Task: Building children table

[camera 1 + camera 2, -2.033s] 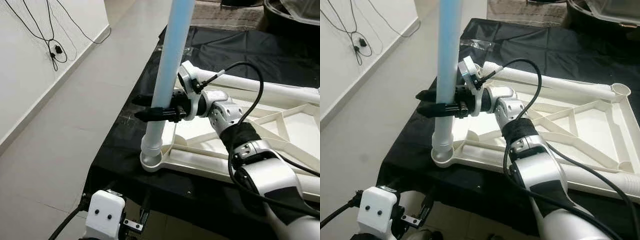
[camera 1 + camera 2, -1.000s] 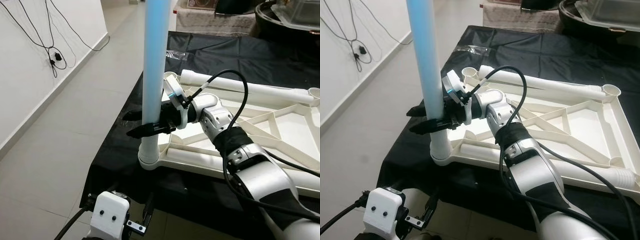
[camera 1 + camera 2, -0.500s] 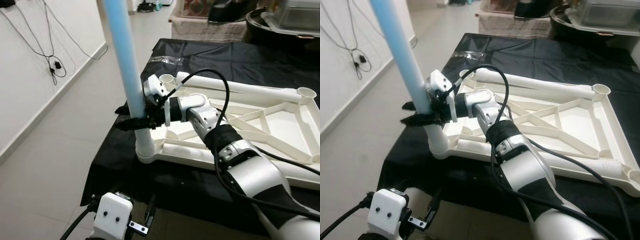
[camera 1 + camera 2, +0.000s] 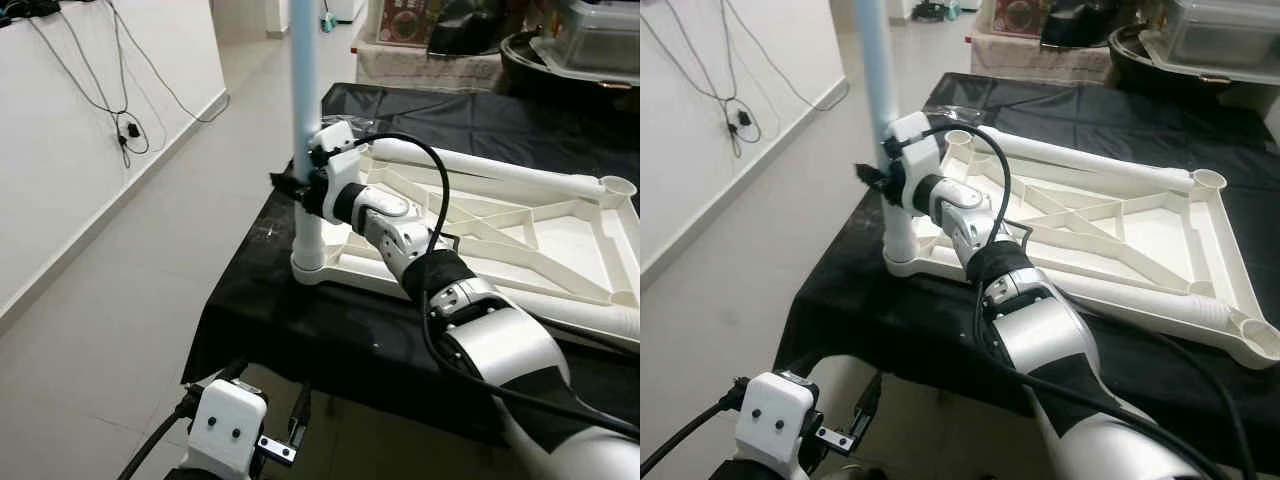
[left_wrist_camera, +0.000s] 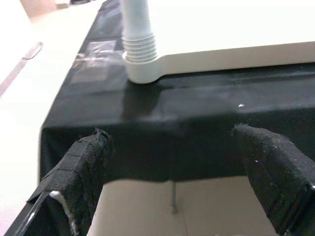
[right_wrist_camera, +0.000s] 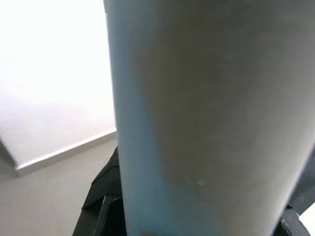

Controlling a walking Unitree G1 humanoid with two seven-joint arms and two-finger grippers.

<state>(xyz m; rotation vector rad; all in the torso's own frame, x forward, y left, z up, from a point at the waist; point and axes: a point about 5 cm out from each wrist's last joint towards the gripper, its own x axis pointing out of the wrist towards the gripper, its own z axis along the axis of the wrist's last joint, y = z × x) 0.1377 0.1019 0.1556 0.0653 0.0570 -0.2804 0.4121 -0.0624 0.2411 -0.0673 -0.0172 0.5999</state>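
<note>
The children table frame (image 4: 520, 235) lies upside down on the black-draped counter (image 4: 250, 310), at its left edge. The blue leg (image 4: 303, 60), tilted half a second ago, now stands upright in the corner socket (image 4: 308, 268), likely seated. The right pincer (image 4: 292, 186) grips it just above the socket. The left pincer (image 5: 172, 172) hangs open just off the counter's near edge.

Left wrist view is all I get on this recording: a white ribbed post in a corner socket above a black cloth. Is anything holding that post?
Observer: Yes. The right gripper is closed around the blue table leg, just above its white end.
Operator: Is the leg upright?
Observer: Roughly vertical, seated in the near-left corner socket of the upside-down white tabletop.
Operator: Any other legs fitted?
Observer: None standing. The far-right corner socket is open and empty.
</note>
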